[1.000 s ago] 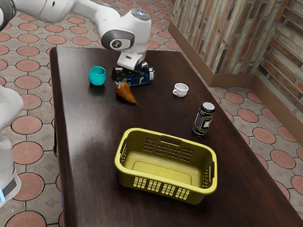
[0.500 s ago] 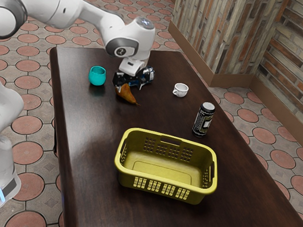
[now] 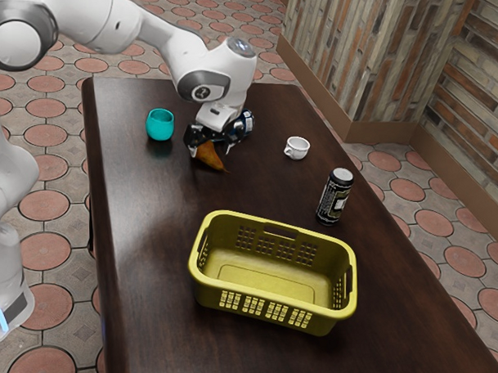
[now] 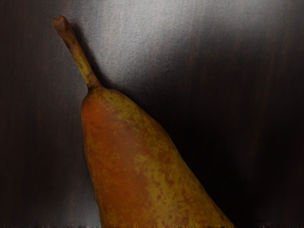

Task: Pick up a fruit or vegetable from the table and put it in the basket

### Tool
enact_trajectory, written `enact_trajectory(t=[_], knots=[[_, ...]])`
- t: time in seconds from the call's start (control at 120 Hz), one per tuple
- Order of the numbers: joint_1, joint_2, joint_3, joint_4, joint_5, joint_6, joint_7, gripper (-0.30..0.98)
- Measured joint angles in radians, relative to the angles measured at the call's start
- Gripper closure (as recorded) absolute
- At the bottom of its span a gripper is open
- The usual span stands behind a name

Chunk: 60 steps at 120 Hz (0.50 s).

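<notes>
Reaching in from the exterior view's upper left, the smooth, rounded white arm (image 3: 224,69) is bent down at its wrist, and the black hand (image 3: 211,149) is held low over the dark brown wooden table (image 3: 149,247). The jaws are spread apart, placed around the fat end of an orange-brown, tapering pear (image 3: 210,157), which is laid on the tabletop outside the basket. In the wrist view, its skin is mottled with olive-yellow and russet, and its neck is topped by a slender, slightly curved stem (image 4: 77,53). Near the hand, a blue-and-silver can (image 3: 247,121) is partly hidden. The pear is flanked by a glossy turquoise cup (image 3: 160,126) and a small white mug (image 3: 297,148). Well apart, the yellow rectangular basket (image 3: 274,316) is pierced by slots, near an upright black can (image 3: 334,198).
</notes>
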Motion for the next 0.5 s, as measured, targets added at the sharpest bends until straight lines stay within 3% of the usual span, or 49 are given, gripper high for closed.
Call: enact_trajectory(t=[0.4, 0.5], knots=[[0.010, 0.015, 0.001, 0.001, -0.003, 0.024, 0.004, 0.00], [0.020, 0.015, 0.001, 0.002, -0.002, 0.027, 0.000, 0.20]])
